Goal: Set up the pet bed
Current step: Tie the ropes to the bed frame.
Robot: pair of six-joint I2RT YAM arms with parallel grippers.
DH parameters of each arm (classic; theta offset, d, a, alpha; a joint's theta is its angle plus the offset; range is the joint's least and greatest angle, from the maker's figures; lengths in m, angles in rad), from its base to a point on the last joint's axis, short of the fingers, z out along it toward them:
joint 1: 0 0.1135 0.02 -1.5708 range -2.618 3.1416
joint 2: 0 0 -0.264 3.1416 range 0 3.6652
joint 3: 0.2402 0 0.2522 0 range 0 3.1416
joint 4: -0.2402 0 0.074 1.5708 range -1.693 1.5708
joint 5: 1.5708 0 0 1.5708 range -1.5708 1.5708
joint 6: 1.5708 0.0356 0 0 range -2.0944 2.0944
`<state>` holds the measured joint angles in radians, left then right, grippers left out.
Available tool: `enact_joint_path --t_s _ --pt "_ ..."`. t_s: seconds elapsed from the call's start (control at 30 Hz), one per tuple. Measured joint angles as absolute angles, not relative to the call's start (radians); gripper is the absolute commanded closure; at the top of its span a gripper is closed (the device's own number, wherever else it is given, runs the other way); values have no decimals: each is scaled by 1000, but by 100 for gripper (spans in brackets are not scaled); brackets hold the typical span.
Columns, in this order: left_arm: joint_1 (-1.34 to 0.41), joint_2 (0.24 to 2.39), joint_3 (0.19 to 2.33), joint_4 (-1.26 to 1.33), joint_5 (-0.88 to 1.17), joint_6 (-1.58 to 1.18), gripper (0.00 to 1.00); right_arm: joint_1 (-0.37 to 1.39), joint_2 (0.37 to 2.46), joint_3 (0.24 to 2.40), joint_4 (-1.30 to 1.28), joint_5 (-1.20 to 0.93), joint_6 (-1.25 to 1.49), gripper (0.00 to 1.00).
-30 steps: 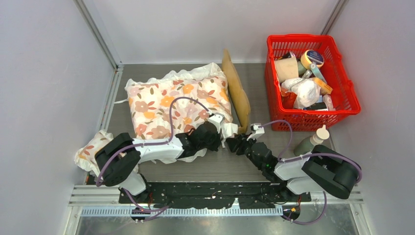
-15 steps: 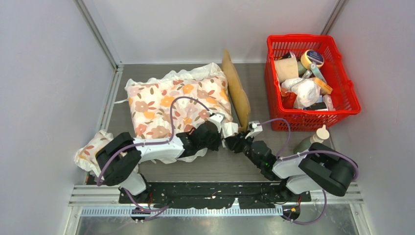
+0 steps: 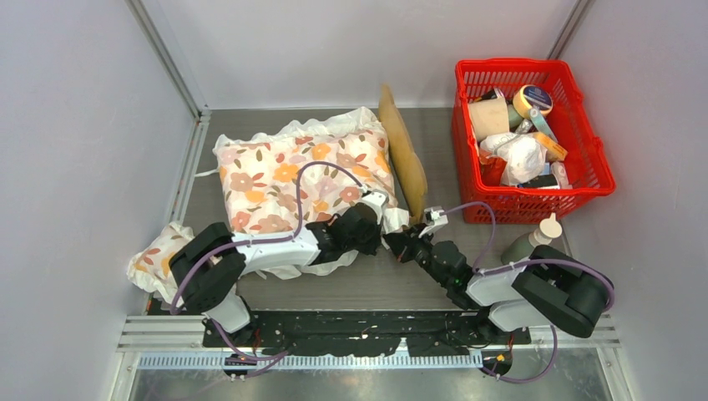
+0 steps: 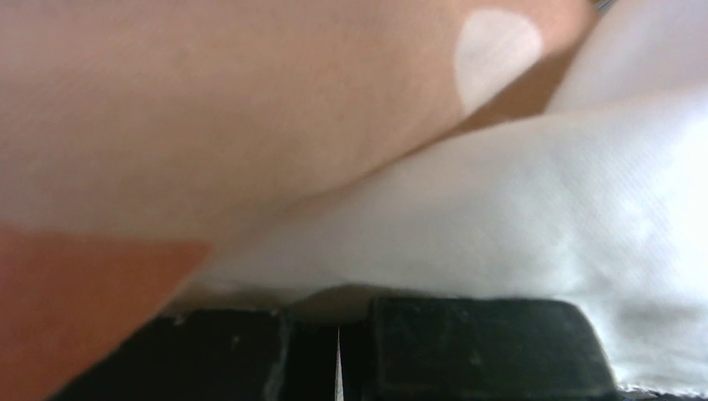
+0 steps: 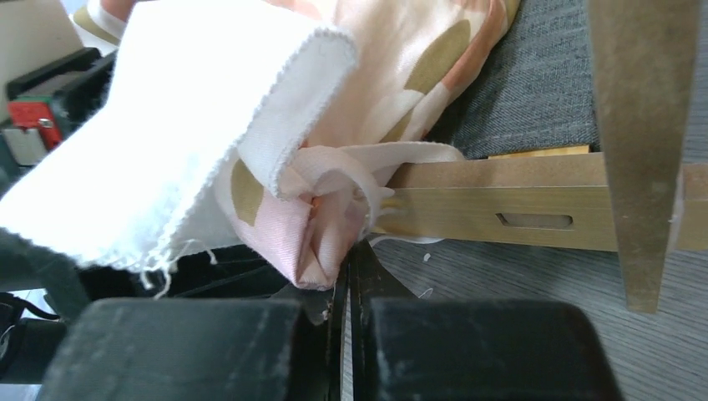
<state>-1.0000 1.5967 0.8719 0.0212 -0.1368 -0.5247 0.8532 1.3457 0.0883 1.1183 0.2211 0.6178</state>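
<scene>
**Grippers clenched at the cushion's near corner; bed laid crosswise**

Nearest the arm bases, a strip of bare grey table [image 3: 359,288] is seen running across the width, bounded in front by the mounting rail. A small cushion [image 3: 150,261] is bunched at the strip's left end beside the left arm, and a bottle [image 3: 534,241] stands at its right end.

Just beyond, the left gripper [image 3: 377,227] and the right gripper [image 3: 395,243] are brought close together at the near right corner of the floral cushion [image 3: 292,175]. The right gripper's jaws are seen pressed together, with a folded tip of the cushion's cloth pinched at their seam. The left gripper's jaws are likewise clenched, with white cloth lying over the fingertips; whether any cloth is caught between them cannot be told.

The pet bed [image 3: 404,154] is placed mid-table, largely covered by the floral cushion. Its long axis is laid left to right, with the scalloped headboard standing upright at the right end. In the right wrist view a light-wood side rail [image 5: 501,213] and the grey sleeping surface [image 5: 543,75] are exposed past the cushion's edge.

A narrow bare gap is left between the headboard and the red basket [image 3: 457,125], which is filled with items and set in the far right corner. The far edge is closed by the back wall.
</scene>
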Motion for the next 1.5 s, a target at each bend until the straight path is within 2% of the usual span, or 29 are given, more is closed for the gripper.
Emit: enact_joint_path --t_s 0.33,0.4,0.67,0.8,1.13,1.33,1.5 --pt "-999 1608 901 -26 -123 -516 100 853 1303 73 1121 175 559 95" --pt "-998 1615 913 -36 -114 -512 100 853 1307 74 1122 157 543 92" --pt "-989 1619 923 -71 -86 -472 100 848 1310 95 1053 125 499 68" --pt "-985 1621 928 -79 -71 -464 100 849 1262 109 958 134 513 50" --pt "-980 1643 952 -94 -40 -463 100 849 1034 44 849 212 652 52" --pt "-979 1652 977 -133 -39 -464 100 849 780 54 568 385 744 58" --pt "-979 1658 994 -158 -37 -465 100 836 754 86 418 456 824 61"
